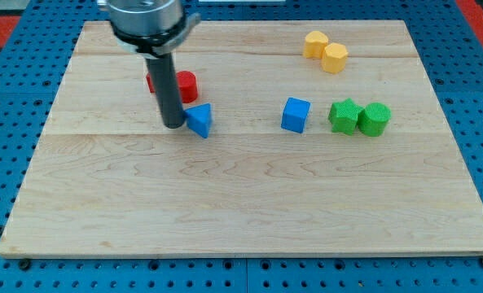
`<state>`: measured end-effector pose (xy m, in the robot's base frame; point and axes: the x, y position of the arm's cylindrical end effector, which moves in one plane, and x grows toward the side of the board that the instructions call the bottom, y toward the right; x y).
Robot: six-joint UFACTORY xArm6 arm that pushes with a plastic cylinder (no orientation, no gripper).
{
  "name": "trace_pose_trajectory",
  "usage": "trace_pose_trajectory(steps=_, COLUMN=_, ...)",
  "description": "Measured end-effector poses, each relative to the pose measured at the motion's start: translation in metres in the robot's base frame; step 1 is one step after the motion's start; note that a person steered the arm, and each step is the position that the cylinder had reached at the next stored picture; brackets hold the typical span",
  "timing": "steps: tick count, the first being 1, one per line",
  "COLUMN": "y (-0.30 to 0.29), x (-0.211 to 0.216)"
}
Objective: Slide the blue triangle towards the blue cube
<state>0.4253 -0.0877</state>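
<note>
The blue triangle (199,120) lies left of the board's middle. My tip (173,125) rests on the board just at the triangle's left side, touching or nearly touching it. The blue cube (296,115) sits to the view's right of the triangle, about a fifth of the board's width away, with bare wood between them. The rod rises from the tip toward the view's top left and hides part of the red blocks behind it.
Two red blocks (185,85) sit just above the triangle, partly hidden by the rod. A green star-like block (344,115) and a green cylinder (375,119) stand right of the blue cube. Two yellow blocks (326,50) lie at the top right.
</note>
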Motion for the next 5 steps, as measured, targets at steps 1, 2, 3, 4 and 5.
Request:
trace_pose_trajectory(steps=1, y=0.015, x=0.004)
trace_pose_trajectory(steps=2, y=0.065, x=0.004)
trace_pose_trajectory(steps=3, y=0.083, x=-0.007)
trace_pose_trajectory(steps=4, y=0.039, x=-0.001)
trace_pose_trajectory(steps=5, y=0.008, x=-0.002)
